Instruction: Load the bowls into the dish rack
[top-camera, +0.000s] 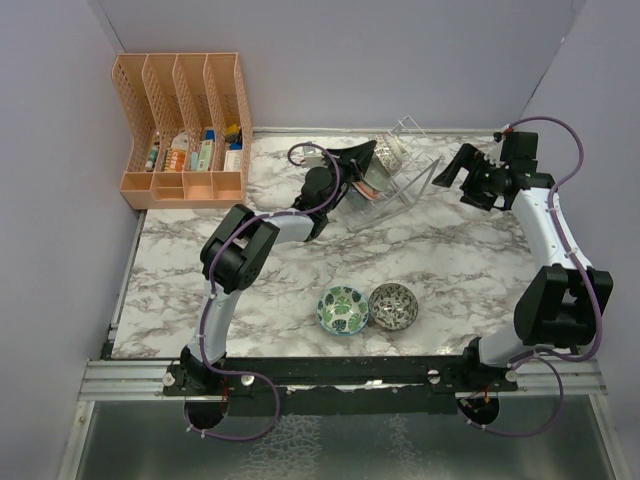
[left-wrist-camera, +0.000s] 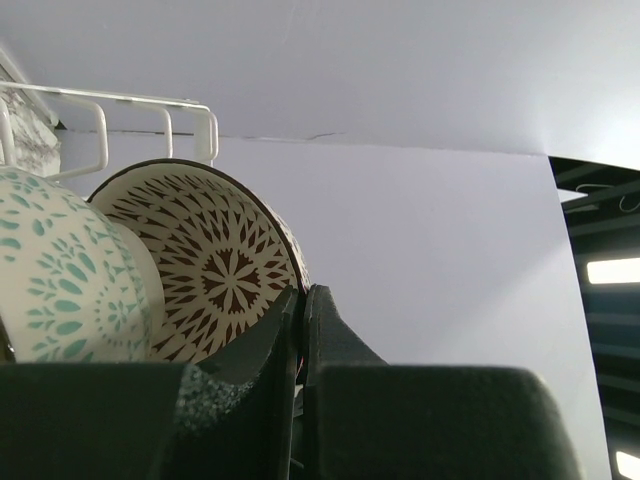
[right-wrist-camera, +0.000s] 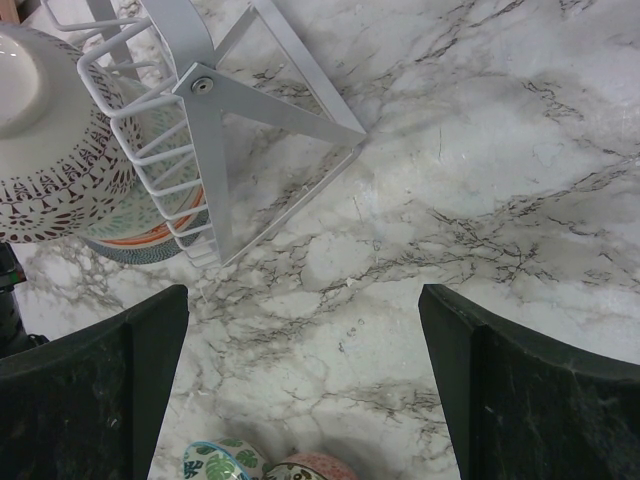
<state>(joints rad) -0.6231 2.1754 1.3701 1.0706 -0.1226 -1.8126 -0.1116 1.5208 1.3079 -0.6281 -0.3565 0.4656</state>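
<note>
My left gripper (left-wrist-camera: 302, 292) is shut on the rim of a pale bowl with a red-brown star pattern (left-wrist-camera: 205, 270), held on edge in the dish rack (top-camera: 410, 180). It stands next to a teal-patterned bowl (left-wrist-camera: 60, 275) under the white wires (left-wrist-camera: 150, 105). In the top view the left gripper (top-camera: 362, 180) is at the rack's left end. A teal-green leaf bowl (top-camera: 343, 309) and a brown-grey lattice bowl (top-camera: 393, 306) sit side by side near the front edge. My right gripper (top-camera: 450, 172) hovers open just right of the rack, with only marble between its fingers (right-wrist-camera: 150, 350).
An orange slotted organiser (top-camera: 185, 130) with small items stands at the back left corner. Grey walls close off the left, back and right sides. In the right wrist view the rack's frame (right-wrist-camera: 215, 130) holds stacked bowls (right-wrist-camera: 50, 150) at the upper left.
</note>
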